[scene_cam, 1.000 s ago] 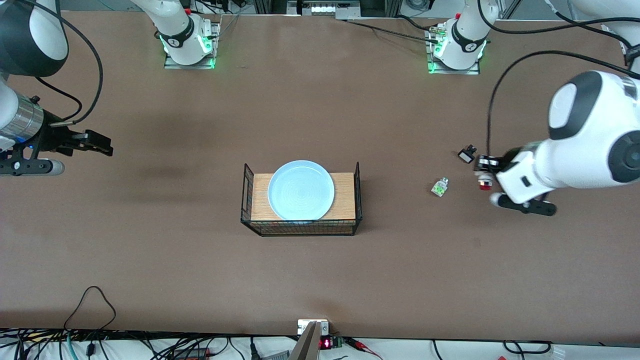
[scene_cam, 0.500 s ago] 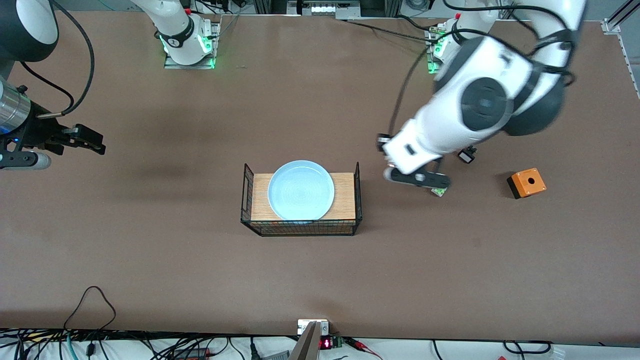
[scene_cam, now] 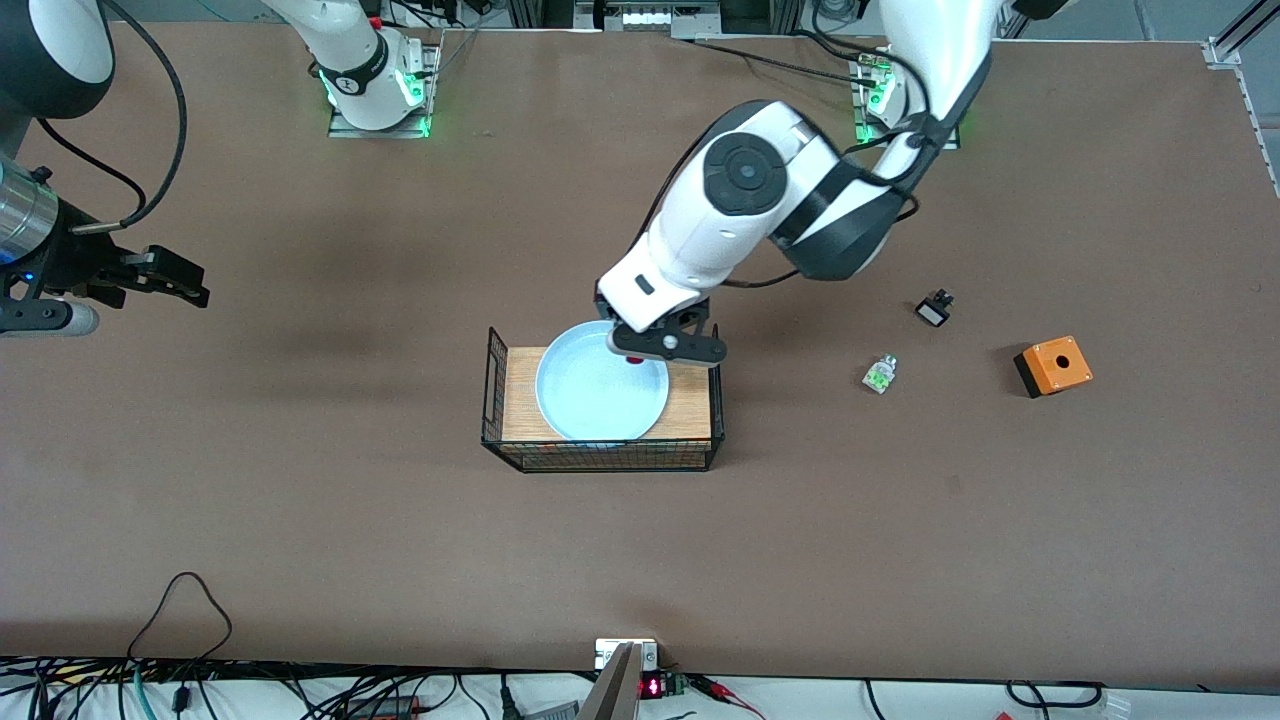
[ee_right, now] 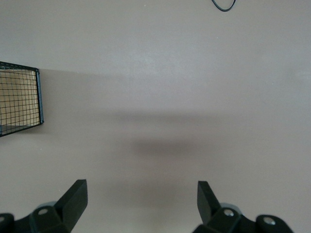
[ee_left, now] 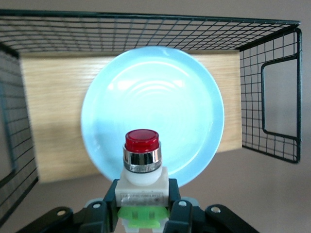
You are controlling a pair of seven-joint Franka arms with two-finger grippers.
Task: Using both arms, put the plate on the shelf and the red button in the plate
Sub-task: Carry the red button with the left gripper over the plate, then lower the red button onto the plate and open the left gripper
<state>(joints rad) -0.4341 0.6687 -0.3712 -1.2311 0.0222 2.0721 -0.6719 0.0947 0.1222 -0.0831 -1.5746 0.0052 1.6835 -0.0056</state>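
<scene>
Front view: the left gripper (scene_cam: 640,352) has swung in from over the small parts to hang over the plate (scene_cam: 596,392) in the wire basket (scene_cam: 494,400). The right gripper (scene_cam: 190,287) waits over the desk (scene_cam: 300,520).

Left wrist view: fingers (ee_left: 108,208) clamp the red button (ee_left: 142,165).

Right wrist view: fingers (ee_right: 74,200) wide apart, holding nothing.

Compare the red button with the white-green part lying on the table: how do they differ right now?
The red button carries a red cap and chrome ring; the white-green part has no red tip. The red button is clamped in the left gripper, up in the air over the plate; the white-green part lies free on the table, toward the left arm's end. Both have white and green sections.
</scene>
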